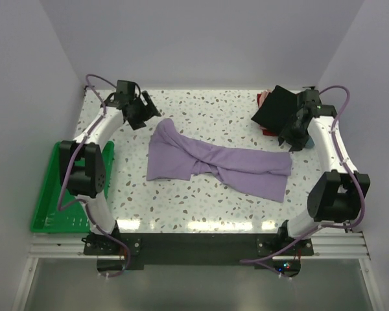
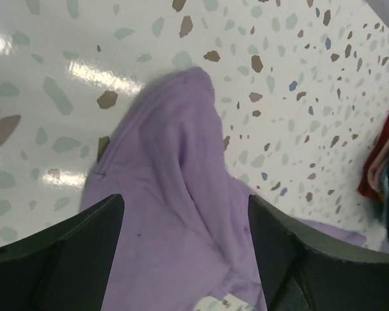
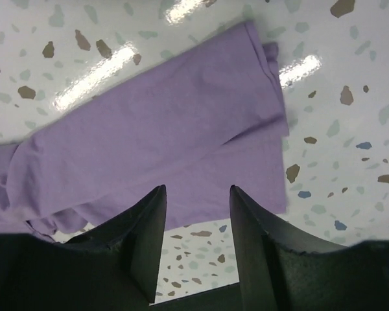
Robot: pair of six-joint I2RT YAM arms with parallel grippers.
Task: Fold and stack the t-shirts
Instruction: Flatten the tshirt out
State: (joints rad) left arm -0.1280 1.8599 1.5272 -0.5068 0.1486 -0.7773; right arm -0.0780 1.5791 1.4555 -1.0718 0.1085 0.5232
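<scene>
The lavender t-shirt (image 1: 214,162) lies twisted and crumpled across the middle of the table. My left gripper (image 1: 144,111) hovers over its far left corner. In the left wrist view that gripper (image 2: 185,210) stands wide open above the lavender t-shirt (image 2: 175,168), with nothing between its fingers. My right gripper (image 1: 289,138) hangs over the shirt's right end. It (image 3: 197,191) is open and holds nothing, with the lavender t-shirt (image 3: 155,129) flat below it. A folded black t-shirt (image 1: 275,107) sits at the back right on red and pink cloth (image 1: 264,97).
A green plastic tray (image 1: 58,188) sits at the table's left edge beside the left arm. The red cloth's edge (image 2: 376,168) shows at the right of the left wrist view. White walls close in the table at the back and sides.
</scene>
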